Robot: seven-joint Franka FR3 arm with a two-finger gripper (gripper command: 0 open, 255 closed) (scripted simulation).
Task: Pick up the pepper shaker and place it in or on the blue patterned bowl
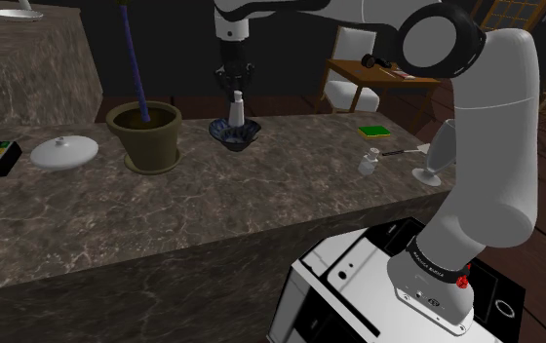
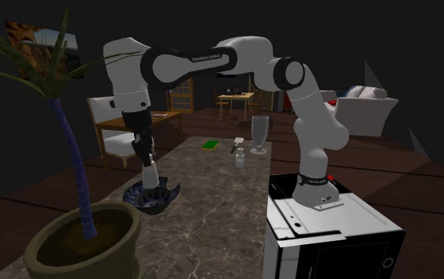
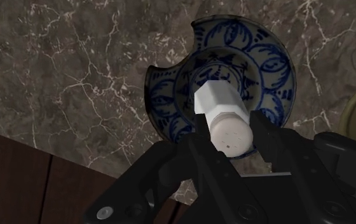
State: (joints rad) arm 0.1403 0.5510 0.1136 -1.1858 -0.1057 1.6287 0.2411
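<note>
Gripper (image 3: pixel 229 139) is clamped on the pepper shaker (image 3: pixel 223 105), with one black finger on each side of its white body up near the holed cap. I see the shaker upright, base down, right over the middle of the blue patterned bowl (image 3: pixel 273 63). The base looks to be inside the bowl, but I cannot tell whether it touches the bottom. The bowl is white with blue leaf-like marks, and its rim has a notch on one side.

In the shoulder view the bowl sits on the dark marble counter (image 1: pixel 213 209) toward the far edge, and the arm comes straight down onto it. A plant pot (image 1: pixel 145 138) with a purple stem is just beside the bowl on the shoulder view's left, and a white lidded dish (image 1: pixel 64 152) is further left.

Well apart on the shoulder view's right are a small white bottle (image 1: pixel 368 162), a green sponge (image 1: pixel 372 131) and a clear stemmed glass (image 1: pixel 435 154). The stand (image 1: pixel 359 283) is at lower right. Behind the counter are a white chair (image 1: pixel 351 68) and a wooden table (image 1: pixel 383 78).
</note>
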